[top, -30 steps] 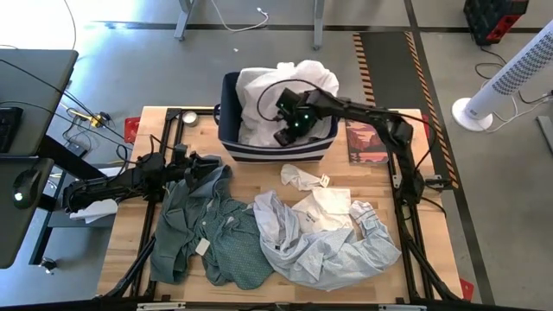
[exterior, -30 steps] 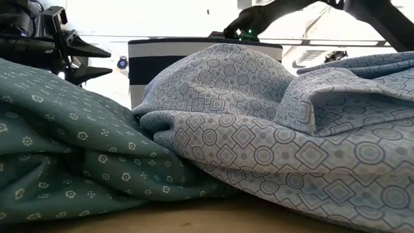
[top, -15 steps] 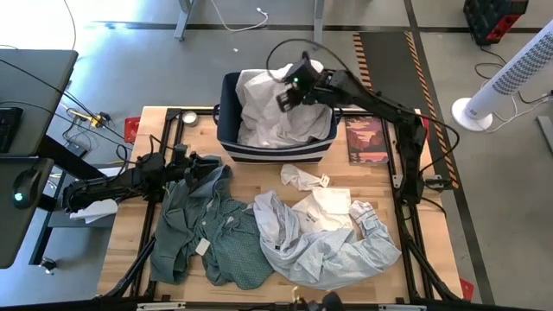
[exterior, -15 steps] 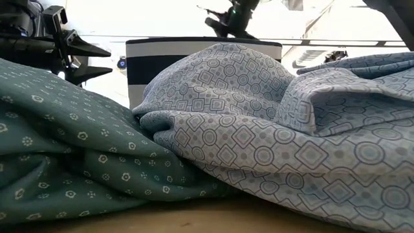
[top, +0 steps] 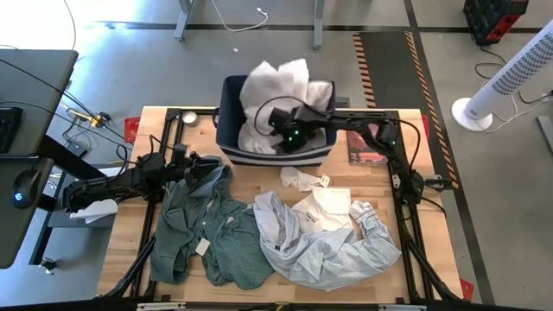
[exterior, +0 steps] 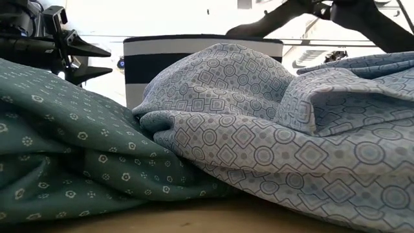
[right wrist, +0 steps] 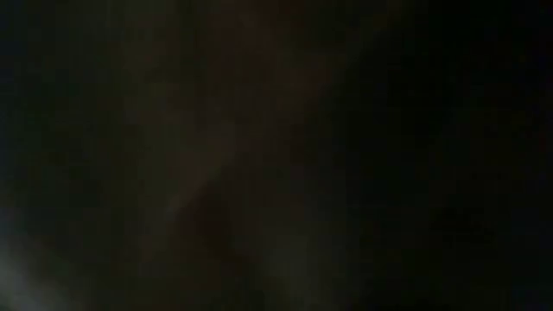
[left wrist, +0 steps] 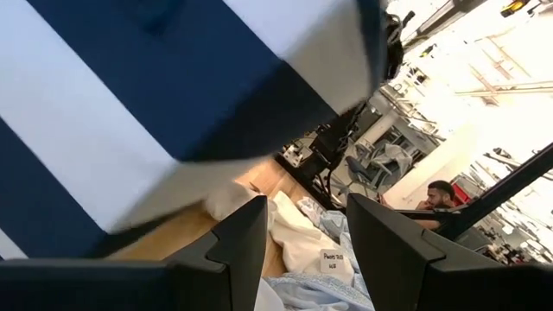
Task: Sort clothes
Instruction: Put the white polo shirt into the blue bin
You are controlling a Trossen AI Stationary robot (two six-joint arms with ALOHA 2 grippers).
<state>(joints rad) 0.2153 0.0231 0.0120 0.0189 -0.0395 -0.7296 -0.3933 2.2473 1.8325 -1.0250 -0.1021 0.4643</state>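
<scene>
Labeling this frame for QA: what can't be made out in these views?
- Right end effector: down among the white clothes in the navy bin; high view doesn't show its fingers, right wrist view is black.
- Bin contents: low view blocked by the blue-grey garment.
- Left end effector: open, nothing between the fingers; table ahead mostly hidden by the bin wall.

Both arms were dark/black w/ jointed links. Right arm (top: 363, 121) carried a looping black cable near its wrist & a small green light there. Left arm (top: 121, 181) was blocky, matte black. Left gripper (left wrist: 302, 238) had two broad, flat, dark fingers (left wrist: 238, 246) w/ angled edges.
</scene>
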